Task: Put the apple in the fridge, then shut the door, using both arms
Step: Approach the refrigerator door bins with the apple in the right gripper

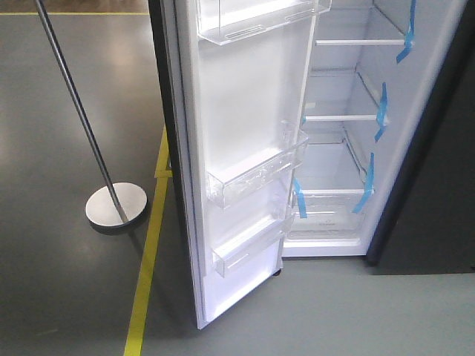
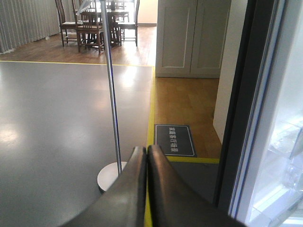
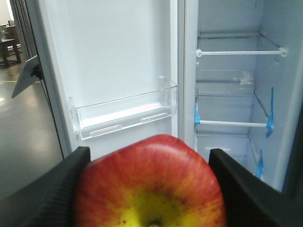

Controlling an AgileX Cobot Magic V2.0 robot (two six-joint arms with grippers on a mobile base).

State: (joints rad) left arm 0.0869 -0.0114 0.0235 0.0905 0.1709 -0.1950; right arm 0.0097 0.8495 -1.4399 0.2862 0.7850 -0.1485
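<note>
The apple (image 3: 149,184) is not in the fridge (image 1: 423,81) yet. It sits clamped between the right fingers (image 3: 52,194), one on each flank, out in front of the open cabinet. The left fingers (image 2: 137,189) are pressed together on nothing, just outside the door (image 1: 245,111) with its dark edge at their three o'clock.

From the right wrist, the apple faces the seam where the door meets the cabinet. A clear bin (image 3: 123,116) lies at eleven o'clock and the nearest shelf (image 3: 232,124) at one o'clock. Driven straight ahead, I reckon it would strike the hinge post or the bin lip, so the reach has to bend toward one o'clock.

A round, glossy apple let go on a smooth shelf may roll forward and drop out, more so if released above the shelf.

If the left arm swings the door before the right arm is clear, the door pins that arm. The pole (image 2: 111,94) stands at the left fingers' eleven o'clock, and a wide wind-up could knock it.
</note>
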